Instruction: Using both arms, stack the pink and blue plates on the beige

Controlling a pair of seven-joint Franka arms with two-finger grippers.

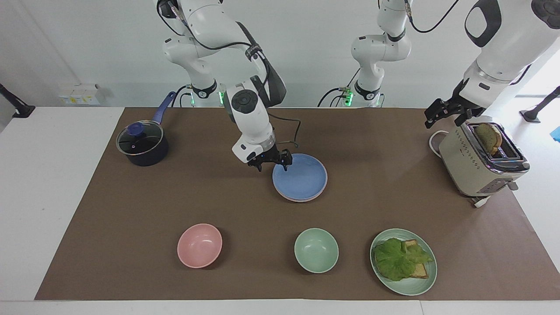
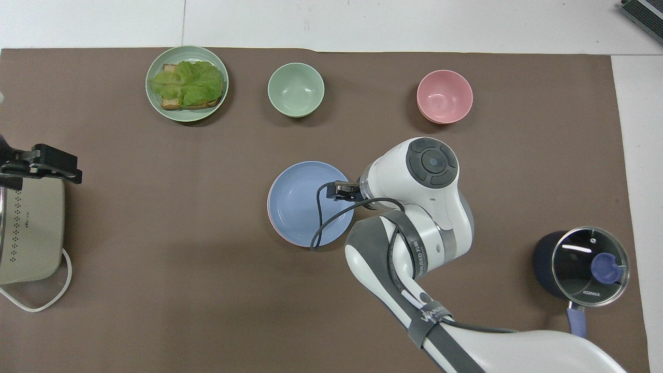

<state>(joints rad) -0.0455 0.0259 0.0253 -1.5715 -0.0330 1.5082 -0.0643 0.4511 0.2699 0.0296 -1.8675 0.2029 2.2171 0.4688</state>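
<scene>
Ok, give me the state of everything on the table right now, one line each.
Blue plate: released, flat atop the stack.
Pink plate: under the blue, only its rim showing.
Right gripper: open, at the blue plate's rim.
Left gripper: open, waiting over the toaster.
Pot: lid on.

A stack of plates (image 1: 302,183) is set near the middle of the table (image 1: 131,197), with the top plate (image 2: 303,199) laid on a lower plate (image 2: 295,241) of which only the rim is seen. A third plate under these cannot be made out. Farther from the robots, three dishes are ranged in a row: a bowl (image 1: 199,245) toward the right arm's end, a second bowl (image 1: 316,250) in the middle, and a plate of bread and lettuce (image 1: 403,261) toward the left arm's end. A lidded saucepan (image 1: 142,145) is placed at the right arm's end, nearer to the robots than the stack. A toaster (image 1: 481,159) is stood at the left arm's end, with a slice of bread (image 1: 488,137) held in its slot.
</scene>
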